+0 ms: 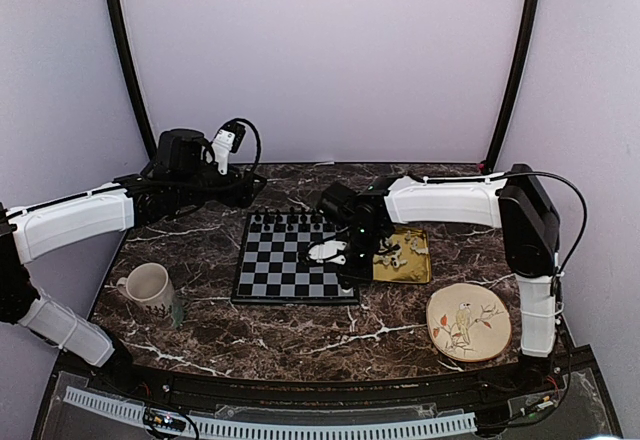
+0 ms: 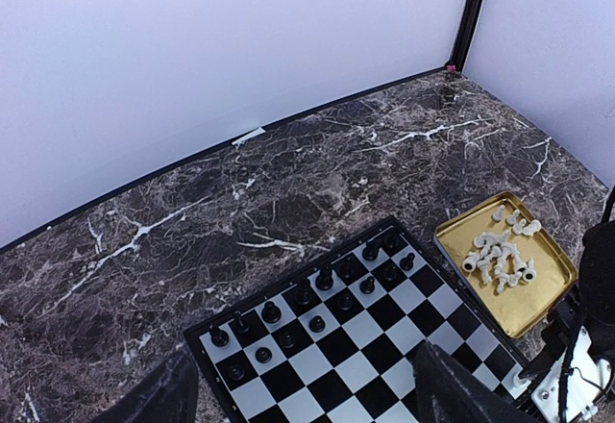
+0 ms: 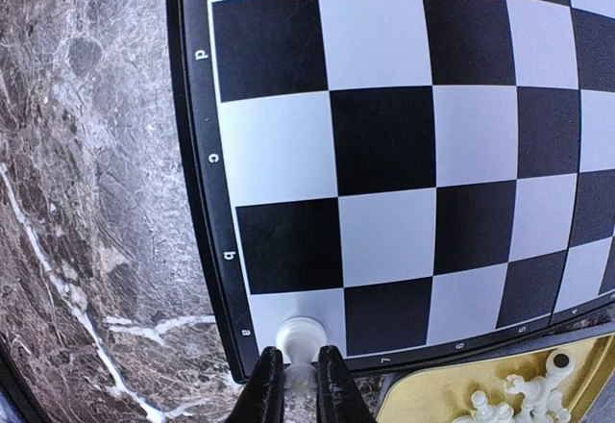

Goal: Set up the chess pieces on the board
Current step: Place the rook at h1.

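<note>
The right gripper (image 3: 298,385) is closed on a white piece (image 3: 301,335) standing on the light corner square at 5 o'clock of the board (image 3: 384,135) (beside the rim letter a). Other white pieces (image 2: 495,255) lie heaped in the gold tray (image 2: 538,312) at the board's 3 o'clock. The left gripper (image 2: 303,360) hangs near its 11 o'clock corner, fingers wide apart, empty.

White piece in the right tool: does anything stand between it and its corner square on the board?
Nothing visible. The white piece sits in the right tool, already on the board at its corner square by label a; neighbouring squares are bare.
</note>
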Motion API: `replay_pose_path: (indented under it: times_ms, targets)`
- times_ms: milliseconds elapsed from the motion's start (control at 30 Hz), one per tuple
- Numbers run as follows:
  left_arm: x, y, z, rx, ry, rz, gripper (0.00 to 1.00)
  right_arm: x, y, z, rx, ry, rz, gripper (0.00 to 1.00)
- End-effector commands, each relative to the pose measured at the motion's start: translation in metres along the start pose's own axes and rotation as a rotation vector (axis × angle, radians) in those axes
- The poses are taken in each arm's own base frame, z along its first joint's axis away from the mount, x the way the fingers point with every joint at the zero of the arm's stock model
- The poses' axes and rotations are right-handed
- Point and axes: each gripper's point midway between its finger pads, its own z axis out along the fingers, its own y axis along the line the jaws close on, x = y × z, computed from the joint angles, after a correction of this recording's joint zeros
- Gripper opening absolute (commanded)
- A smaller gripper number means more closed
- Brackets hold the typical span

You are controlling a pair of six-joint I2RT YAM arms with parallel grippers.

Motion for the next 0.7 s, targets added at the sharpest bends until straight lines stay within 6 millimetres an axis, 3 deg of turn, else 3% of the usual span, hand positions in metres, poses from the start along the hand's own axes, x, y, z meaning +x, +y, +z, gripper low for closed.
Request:
replay_pose_path:
  times_ms: [0,167,400,667]
  targets:
    - [-0.023,-0.003,-0.013,0.011,-0.058,0.005,0.80,-0.012,0.001,0.002,-0.006,-0.030,-0.002,0.11]
    - [-0.023,-0.004,-0.013,0.015,-0.057,0.004,0.79,-0.010,0.001,0.006,-0.011,-0.016,0.001,0.11]
    - [-0.022,-0.005,-0.012,0.019,-0.054,0.003,0.80,-0.010,-0.001,0.002,0.009,-0.022,0.002,0.26]
    - [-0.016,-0.004,-0.006,0.018,-0.040,0.006,0.80,-0.018,-0.009,-0.029,0.017,-0.094,0.040,0.36]
